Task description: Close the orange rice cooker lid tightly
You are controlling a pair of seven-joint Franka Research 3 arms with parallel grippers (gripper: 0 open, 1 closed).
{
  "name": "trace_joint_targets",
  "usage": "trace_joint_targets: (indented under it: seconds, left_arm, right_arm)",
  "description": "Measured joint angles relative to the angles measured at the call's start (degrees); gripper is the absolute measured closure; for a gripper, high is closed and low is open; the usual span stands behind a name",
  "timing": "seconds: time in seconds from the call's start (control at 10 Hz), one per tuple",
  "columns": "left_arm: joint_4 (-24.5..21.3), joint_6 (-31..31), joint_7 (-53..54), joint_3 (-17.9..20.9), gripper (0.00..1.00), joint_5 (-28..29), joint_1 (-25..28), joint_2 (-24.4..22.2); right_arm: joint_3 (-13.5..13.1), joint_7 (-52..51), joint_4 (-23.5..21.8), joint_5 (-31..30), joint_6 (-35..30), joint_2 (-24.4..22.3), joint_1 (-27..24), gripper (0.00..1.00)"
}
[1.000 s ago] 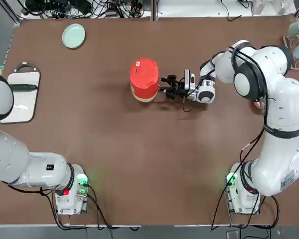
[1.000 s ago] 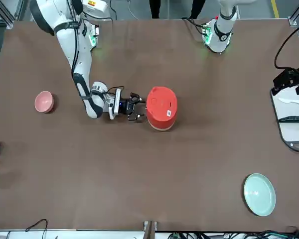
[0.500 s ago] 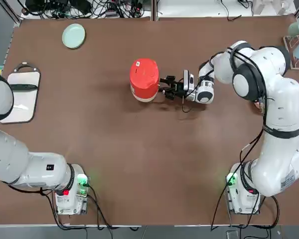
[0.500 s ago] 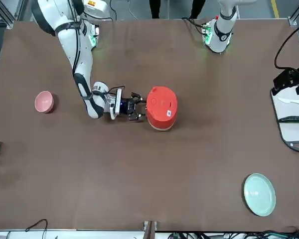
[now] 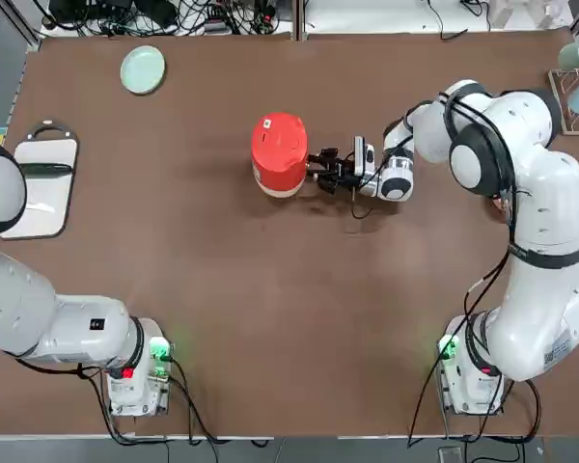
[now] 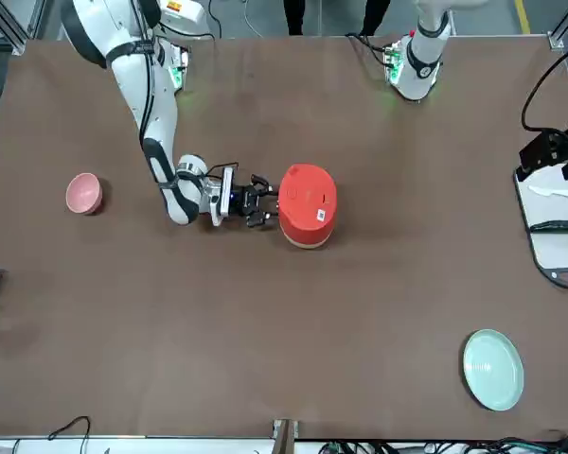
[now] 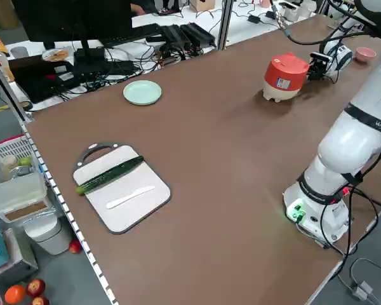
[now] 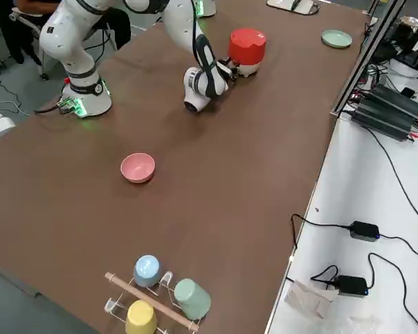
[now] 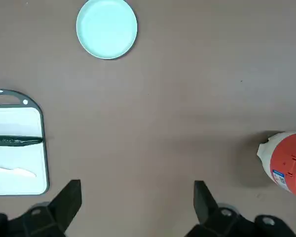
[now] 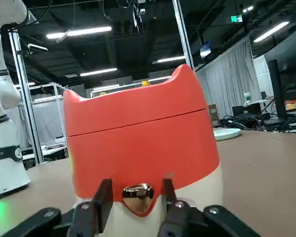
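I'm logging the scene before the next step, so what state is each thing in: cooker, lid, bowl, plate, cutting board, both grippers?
Orange rice cooker: upright on the table.
Lid: down, meeting the body along an even seam.
Pink bowl: upright.
Pale green plate: flat.
Cutting board: flat, cucumber and white knife on it.
Left gripper: open, over the table.
Right gripper: at the cooker's front latch.

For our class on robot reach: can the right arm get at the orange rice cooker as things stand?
Very likely yes: its jaws already front the cooker, with nothing visible between them.
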Motion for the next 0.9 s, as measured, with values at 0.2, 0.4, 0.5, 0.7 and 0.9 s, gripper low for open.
trace_joint_targets:
  seconds: [0.2, 0.4, 0.5, 0.7, 0.9]
  left_arm:
    - [0.0, 0.0, 0.0, 0.0, 0.0, 0.0, 0.0, 0.0]
    - [0.0, 0.0, 0.0, 0.0, 0.0, 0.0, 0.0, 0.0]
    - [0.0, 0.0, 0.0, 0.0, 0.0, 0.0, 0.0, 0.0]
    - [0.0, 0.0, 0.0, 0.0, 0.0, 0.0, 0.0, 0.0]
    - [0.0, 0.0, 0.0, 0.0, 0.0, 0.0, 0.0, 0.0]
  right_arm:
    - [0.0, 0.0, 0.0, 0.1, 0.0, 0.0, 0.0, 0.55]
    - [-0.1, 0.0, 0.0, 0.1, 0.0, 0.0, 0.0, 0.55]
    - [-0.1, 0.0, 0.0, 0.1, 0.0, 0.0, 0.0, 0.56]
    - [-0.1, 0.1, 0.0, 0.1, 0.0, 0.0, 0.0, 0.54]
    - [-0.1, 0.1, 0.0, 0.1, 0.0, 0.1, 0.0, 0.52]
